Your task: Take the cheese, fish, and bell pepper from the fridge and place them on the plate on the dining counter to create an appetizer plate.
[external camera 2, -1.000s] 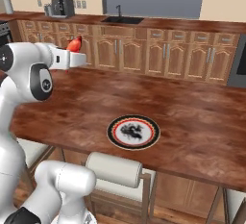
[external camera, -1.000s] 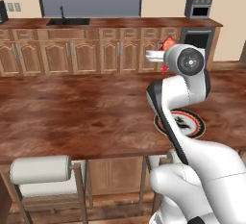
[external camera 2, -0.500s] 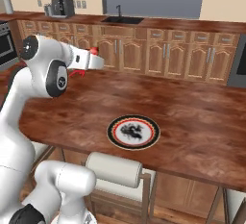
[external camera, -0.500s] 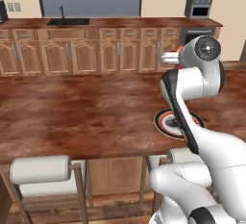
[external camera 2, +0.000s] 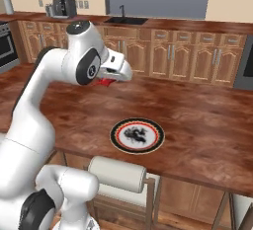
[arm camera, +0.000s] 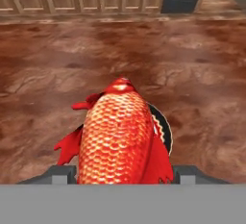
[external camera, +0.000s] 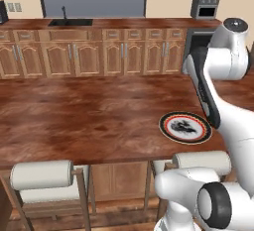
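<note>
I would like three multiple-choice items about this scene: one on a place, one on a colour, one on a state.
1. Where is the plate?
A. in the sink
B. on the dining counter
C. on a stool

2. What colour is the fish?
A. red-orange
B. blue
C. green

3. What is the state of the plate?
A. bears cheese
B. broken
C. bears no food

Key: 1 B, both base views show it flat on the reddish-brown top. 2 A, the hand view shows red-orange scales. 3 C, only its pattern shows; the fish sits between the jaws of the gripper.
</note>
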### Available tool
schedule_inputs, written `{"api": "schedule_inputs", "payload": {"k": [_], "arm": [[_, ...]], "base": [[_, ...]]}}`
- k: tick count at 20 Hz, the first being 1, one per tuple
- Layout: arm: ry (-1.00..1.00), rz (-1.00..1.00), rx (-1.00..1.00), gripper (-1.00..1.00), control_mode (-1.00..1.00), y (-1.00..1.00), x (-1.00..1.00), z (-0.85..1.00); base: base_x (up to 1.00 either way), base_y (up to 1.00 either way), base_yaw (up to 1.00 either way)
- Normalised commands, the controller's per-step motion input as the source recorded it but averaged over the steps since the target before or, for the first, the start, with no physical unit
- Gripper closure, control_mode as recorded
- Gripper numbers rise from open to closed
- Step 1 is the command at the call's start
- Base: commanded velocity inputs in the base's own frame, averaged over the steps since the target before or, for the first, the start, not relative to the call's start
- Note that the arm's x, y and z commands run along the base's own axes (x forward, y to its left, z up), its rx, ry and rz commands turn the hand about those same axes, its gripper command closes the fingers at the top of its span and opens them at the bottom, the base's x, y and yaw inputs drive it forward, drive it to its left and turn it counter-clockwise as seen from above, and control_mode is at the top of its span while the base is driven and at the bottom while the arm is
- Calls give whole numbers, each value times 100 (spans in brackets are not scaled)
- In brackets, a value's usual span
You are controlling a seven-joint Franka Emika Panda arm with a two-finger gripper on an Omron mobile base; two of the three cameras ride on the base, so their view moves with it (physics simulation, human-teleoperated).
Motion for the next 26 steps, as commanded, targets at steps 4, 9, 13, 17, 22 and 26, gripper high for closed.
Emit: {"api": "schedule_inputs", "payload": {"k": [4, 9, 13, 17, 22, 26], "arm": [[16, 0, 15, 100, -100, -57, 14, -62], [23, 0, 10, 100, -100, -57, 27, -44], [22, 0, 7, 100, -100, -39, 33, -32], [24, 0, 3, 100, -100, -17, 34, -29], [24, 0, 3, 100, -100, -6, 43, -39], [13, 0, 3, 100, -100, -7, 26, -60]], "base": [[0, 0, 0], [0, 0, 0], [0, 0, 0], [0, 0, 0], [0, 0, 0], [0, 0, 0]]}}
